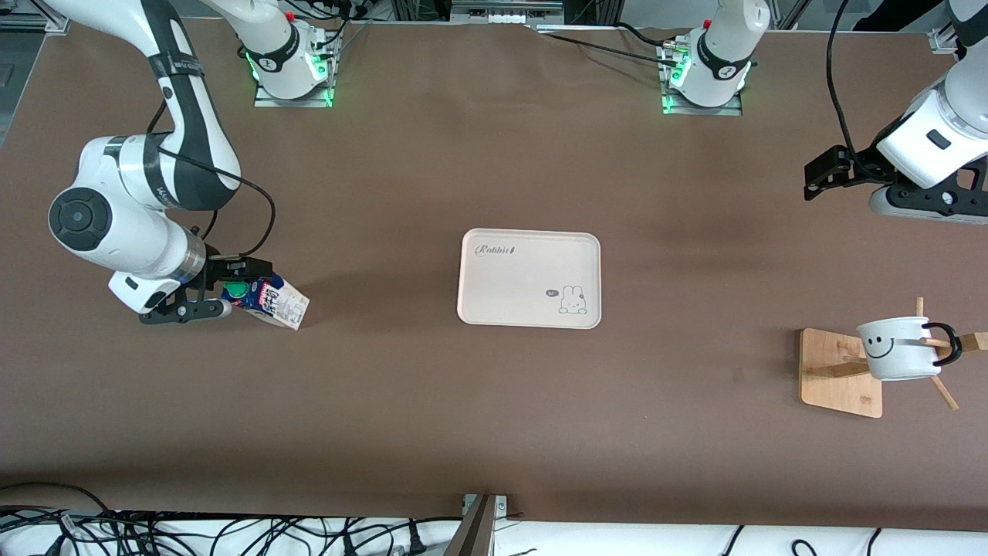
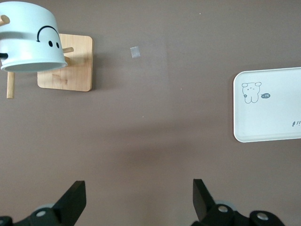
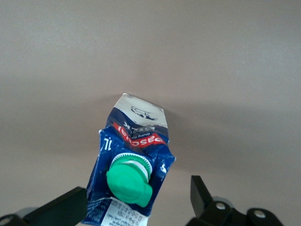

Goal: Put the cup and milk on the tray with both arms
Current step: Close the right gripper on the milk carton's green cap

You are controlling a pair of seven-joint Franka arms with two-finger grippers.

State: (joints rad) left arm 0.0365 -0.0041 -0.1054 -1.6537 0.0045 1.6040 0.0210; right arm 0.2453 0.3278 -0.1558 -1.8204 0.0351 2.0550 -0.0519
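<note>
With fingers apart, the right gripper (image 1: 207, 297) straddled the milk (image 1: 268, 303), needing closure, while the left gripper (image 1: 820, 174), also spread, waited.

I'm working in a robotics lab, not a home. The desk (image 1: 478, 417) is one wide brown sheet with two white arm bases bolted to metal plates at the top of the frame, one (image 1: 292, 58) upper left, one (image 1: 706, 66) upper right, each lit by green status lights. Black cables (image 1: 154, 533) lie in a tangle along the lower left edge, and more cabling (image 1: 587, 38) runs between the bases at top centre. Aluminium frame pieces (image 1: 478, 525) poke in at bottom centre. The few household props look staged on bare surface.
</note>
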